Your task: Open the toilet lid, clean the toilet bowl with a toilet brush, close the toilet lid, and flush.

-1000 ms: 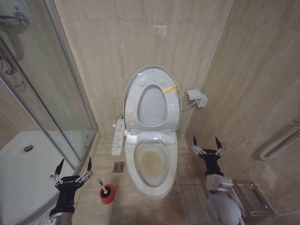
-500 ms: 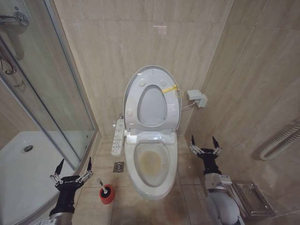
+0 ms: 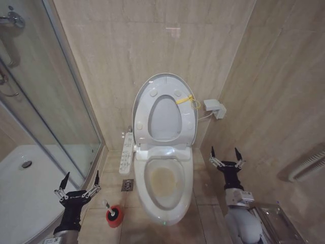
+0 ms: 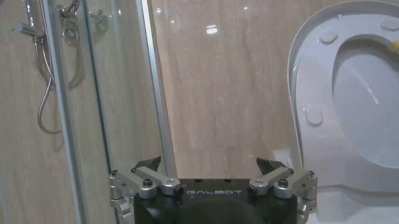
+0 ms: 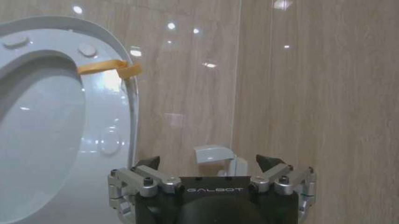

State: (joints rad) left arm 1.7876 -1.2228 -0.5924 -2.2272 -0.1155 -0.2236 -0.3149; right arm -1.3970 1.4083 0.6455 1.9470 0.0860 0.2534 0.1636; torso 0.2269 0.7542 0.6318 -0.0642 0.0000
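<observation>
The lid (image 3: 165, 109) already stands upright against the wall with the seat ring (image 3: 163, 118) raised against it, so the bowl (image 3: 163, 183) lies open; the brush comes next, by my reading. The brush (image 3: 112, 212) sits in its red cup (image 3: 114, 215) on the floor, just beside the left gripper (image 3: 77, 183) on its inner side and slightly lower, between that gripper and the bowl. Its white handle leans up toward the gripper. The left gripper is spread wide and empty, clearly the nearer one. The right gripper (image 3: 225, 154), also spread and empty, hovers on the far side of the bowl, well apart from the brush.

The left wrist view looks over the brush at the shower glass (image 4: 93, 93) and the lid's edge. The right wrist view catches the yellow tie (image 5: 112, 68) on the seat ring.
</observation>
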